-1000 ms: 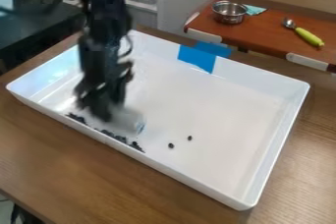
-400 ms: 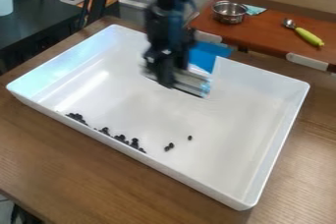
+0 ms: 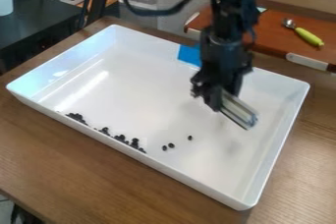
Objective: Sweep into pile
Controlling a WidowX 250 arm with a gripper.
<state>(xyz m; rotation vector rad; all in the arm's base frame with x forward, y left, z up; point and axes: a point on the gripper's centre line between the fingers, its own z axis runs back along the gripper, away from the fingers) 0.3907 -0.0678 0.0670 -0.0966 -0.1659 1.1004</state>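
My gripper (image 3: 220,99) is over the right part of the white tray (image 3: 160,175), as the camera sees it. I am clamped on a silver metal bar (image 3: 238,112), and it tips down over the tray floor. Lots of little black bits (image 3: 122,139) lie in a bumpy line by the tray's near long wall. Three loose bits (image 3: 171,145) sit on the tray floor, farther in from that wall. Blue tape (image 3: 189,55) is on the tray's far wall.
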